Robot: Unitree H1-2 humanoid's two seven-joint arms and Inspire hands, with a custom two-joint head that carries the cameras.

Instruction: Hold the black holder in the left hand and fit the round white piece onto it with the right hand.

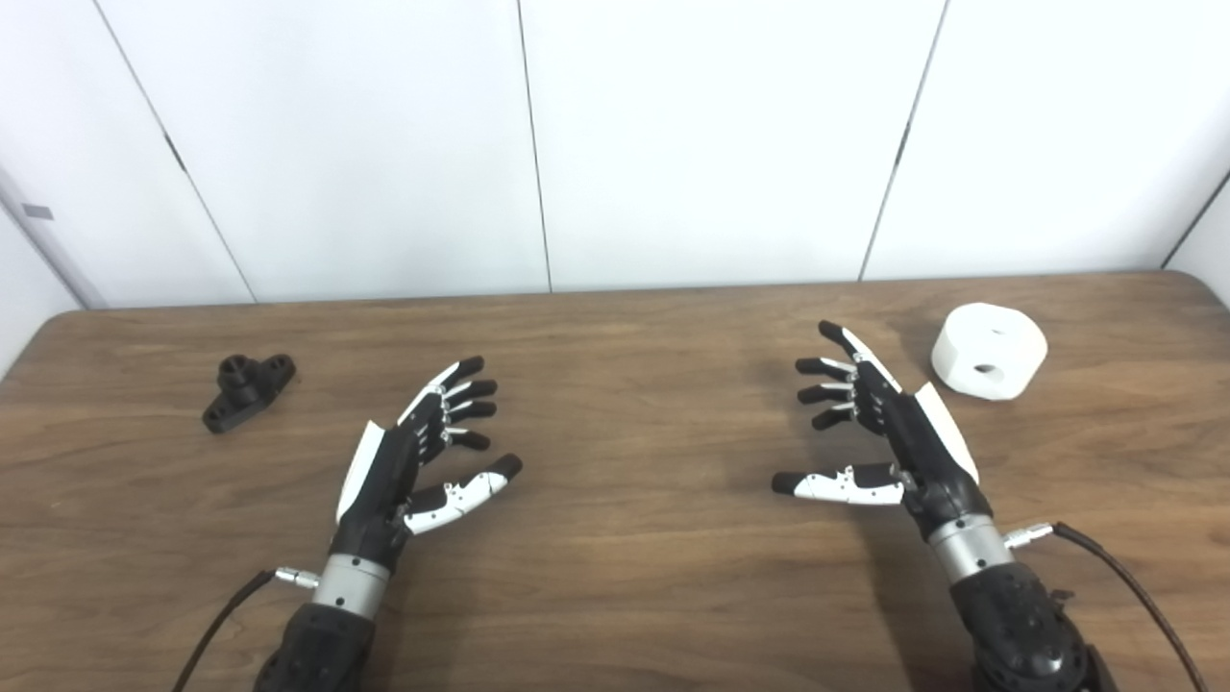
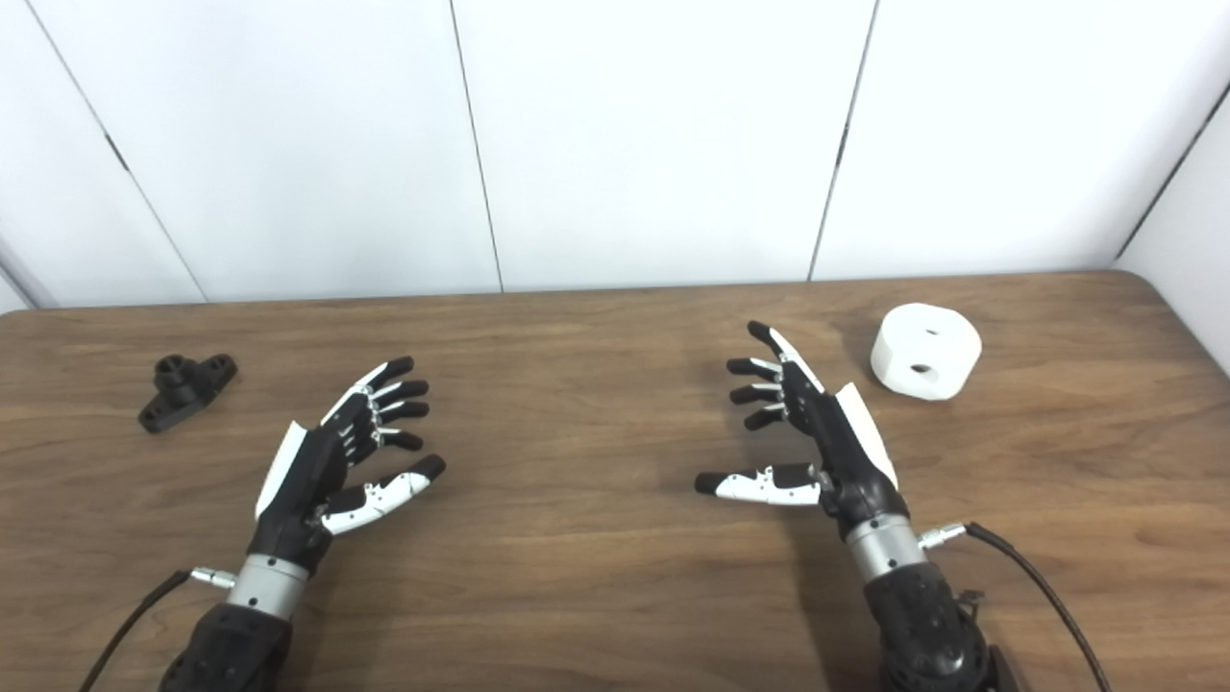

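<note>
The black holder (image 1: pixel 247 389) lies on the wooden table (image 1: pixel 625 384) at the far left, a small bracket with a raised hub and two holed ears. The round white piece (image 1: pixel 989 350), a thick disc with holes in its top, rests at the far right. My left hand (image 1: pixel 413 457) hovers open over the table, well to the right of the holder, fingers spread and holding nothing. Open as well, my right hand (image 1: pixel 879 423) floats to the left of the white piece, not touching it.
A white panelled wall (image 1: pixel 615 144) rises directly behind the table's back edge. Thin cables (image 1: pixel 1134 586) trail from both wrists toward the near edge. Bare wood stretches between the two hands.
</note>
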